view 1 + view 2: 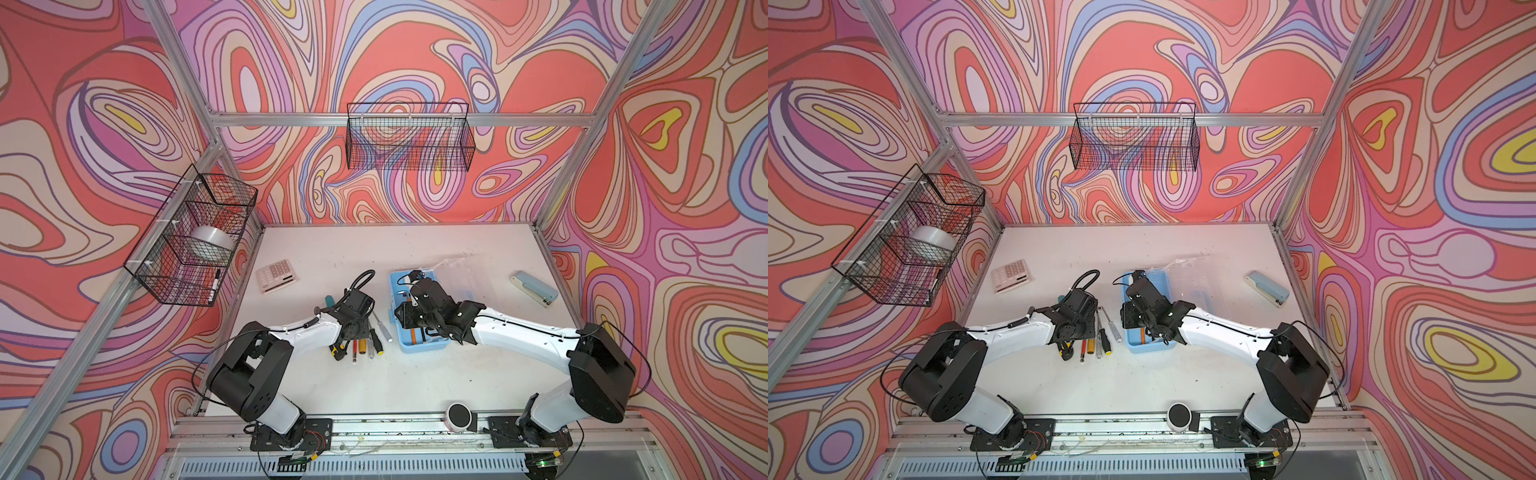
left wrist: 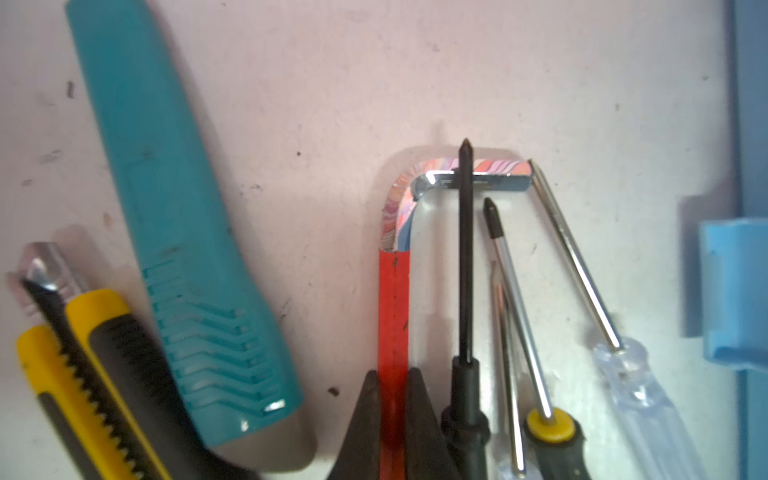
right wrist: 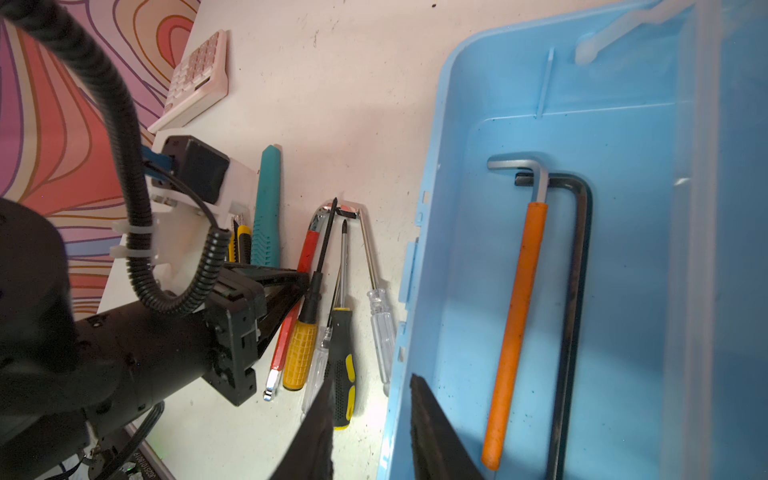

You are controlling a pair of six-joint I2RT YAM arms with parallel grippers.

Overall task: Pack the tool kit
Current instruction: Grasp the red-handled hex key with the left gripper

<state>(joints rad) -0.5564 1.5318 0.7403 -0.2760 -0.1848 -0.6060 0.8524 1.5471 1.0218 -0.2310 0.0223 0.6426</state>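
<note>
- The left gripper [image 2: 394,374] has its fingers closed tight on the sleeve of the red hex key [image 2: 394,299]. The key lies flat on the tabletop [image 2: 291,104] among the loose tools, just beside the open case [image 3: 446,104].
- The black screwdriver [image 2: 466,249] lies across the key's bent short arm. A straight lift would likely tip or drag it, and it could roll into its neighbours.
- The shaft tip of the clear-handled screwdriver [image 2: 582,270] touches the end of that short arm, so it may be nudged too, towards the case wall.
- The hold sits on the straight sleeve, some way from the bend. The metal end could sag or swing the key round between the fingers.
- The right gripper [image 3: 372,382] has its fingers a little apart, one outside the case wall and one inside, with no clear hold on it. With the case unsteadied, a key knocking its rim could shove it.
- The orange hex key [image 3: 515,324] and the black hex key [image 3: 575,332] already lie inside the case. The right arm hangs over the case, so the two arms could crowd each other at the drop.
</note>
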